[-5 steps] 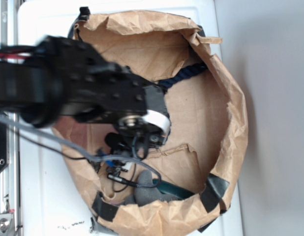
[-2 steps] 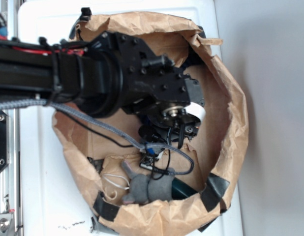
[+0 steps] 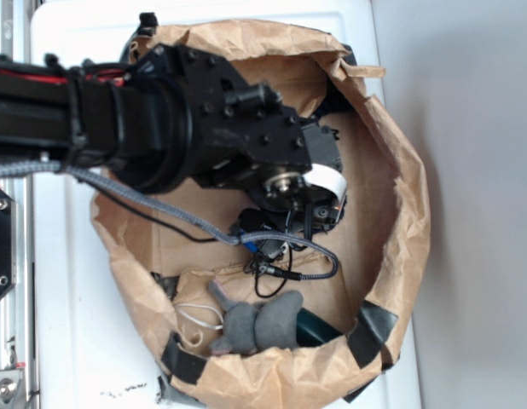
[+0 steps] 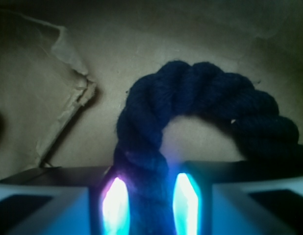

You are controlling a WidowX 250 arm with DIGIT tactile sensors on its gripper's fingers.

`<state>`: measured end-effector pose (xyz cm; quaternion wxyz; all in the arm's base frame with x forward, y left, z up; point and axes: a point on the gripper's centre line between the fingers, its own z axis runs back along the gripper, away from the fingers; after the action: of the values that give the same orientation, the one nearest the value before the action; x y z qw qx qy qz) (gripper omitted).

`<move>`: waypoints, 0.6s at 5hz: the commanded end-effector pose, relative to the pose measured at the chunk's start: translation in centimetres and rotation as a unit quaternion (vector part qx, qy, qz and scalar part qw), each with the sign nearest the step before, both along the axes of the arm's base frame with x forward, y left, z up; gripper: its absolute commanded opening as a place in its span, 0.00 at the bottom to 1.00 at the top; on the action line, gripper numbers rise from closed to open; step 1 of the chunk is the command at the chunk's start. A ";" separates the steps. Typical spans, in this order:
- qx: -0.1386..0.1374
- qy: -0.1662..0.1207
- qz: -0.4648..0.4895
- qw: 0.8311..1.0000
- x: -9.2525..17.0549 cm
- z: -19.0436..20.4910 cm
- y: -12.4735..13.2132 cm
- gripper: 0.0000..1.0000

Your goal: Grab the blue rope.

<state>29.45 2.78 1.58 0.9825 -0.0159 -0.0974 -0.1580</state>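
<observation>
Pincer (image 4: 145, 205) now around twisted blue rope (image 4: 200, 93).

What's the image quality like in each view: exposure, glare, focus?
Wrist: dim and underexposed; blue-violet glare at bottom centre either side of the blue rope, the claw blooms, paper background soft. Exterior: bright, even light, white surround near washed out, arm blocks the rope.

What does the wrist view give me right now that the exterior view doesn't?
Only the wrist view shows the blue rope, arched on the brown paper with one strand running between the glowing fingertips. Only the exterior view shows the arm, the grey plush item and the grey cable. Both show the paper-lined bin.
</observation>
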 end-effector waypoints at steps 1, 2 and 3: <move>-0.010 -0.019 0.013 1.000 -0.4 1.7 0.2 0.00; -0.039 -0.035 0.048 0.997 -2.3 6.6 0.2 0.00; -0.056 -0.025 0.111 0.992 -4.1 11.7 0.3 0.00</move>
<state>24.67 2.60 11.65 0.9920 -0.0655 -0.0959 -0.0505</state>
